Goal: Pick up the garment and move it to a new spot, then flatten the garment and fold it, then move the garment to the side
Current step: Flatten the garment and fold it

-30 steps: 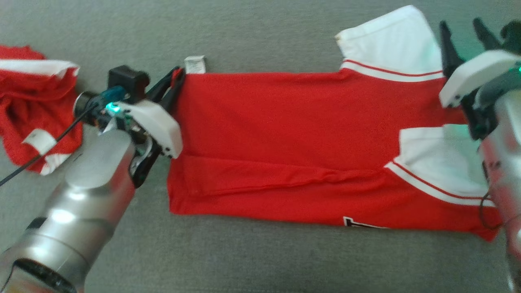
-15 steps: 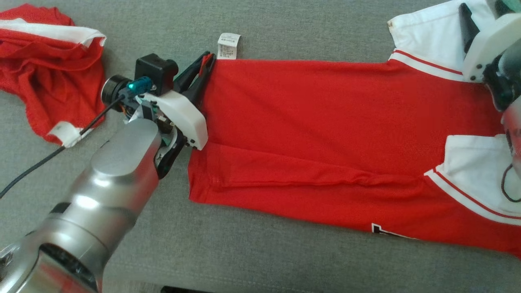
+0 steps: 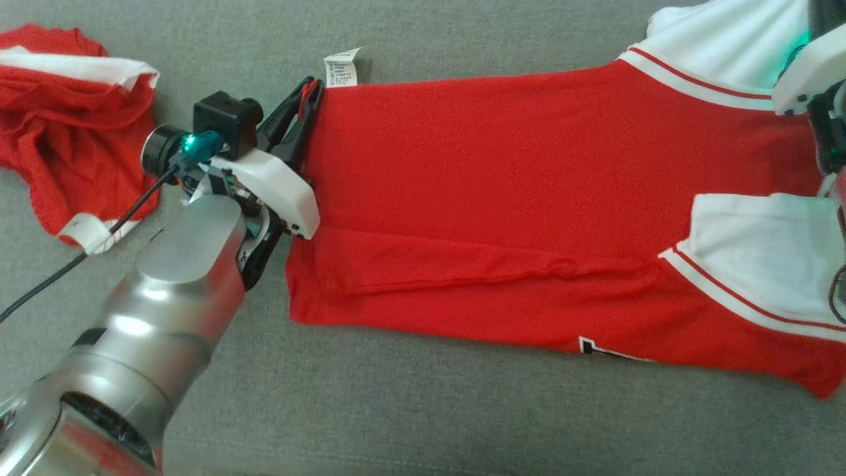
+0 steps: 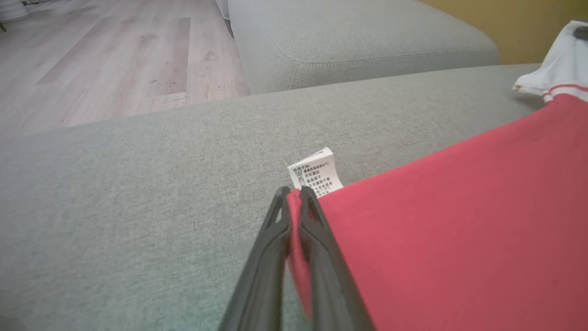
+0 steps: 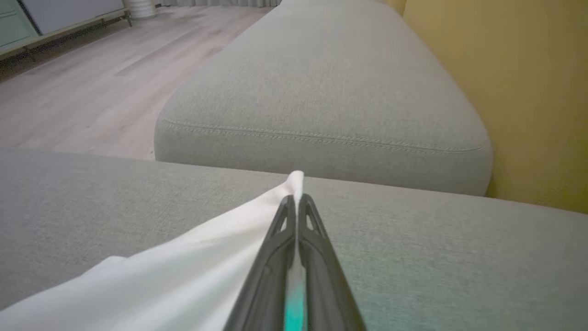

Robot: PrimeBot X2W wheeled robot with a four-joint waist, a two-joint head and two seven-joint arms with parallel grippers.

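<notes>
Where the grey cushion (image 3: 423, 416) reaches the head view's left edge, a second red-and-white cloth (image 3: 73, 139) lies crumpled, apart from the work. Next comes the left gripper (image 3: 307, 92), its two dark fingers pressed together on the far hem corner of the garment (image 3: 502, 211). The left wrist view shows red fabric pinched between them. A white care label (image 3: 342, 67) sticks out just beside the fingertips. The garment, a red shirt with white sleeves, lies spread flat across the cushion from that corner toward the right, with a long fold running along its near side. At the far right, the right gripper (image 5: 296, 200) is clamped on the edge of the upper white sleeve (image 3: 714, 53), and a tuft of white cloth pokes past its tips.
</notes>
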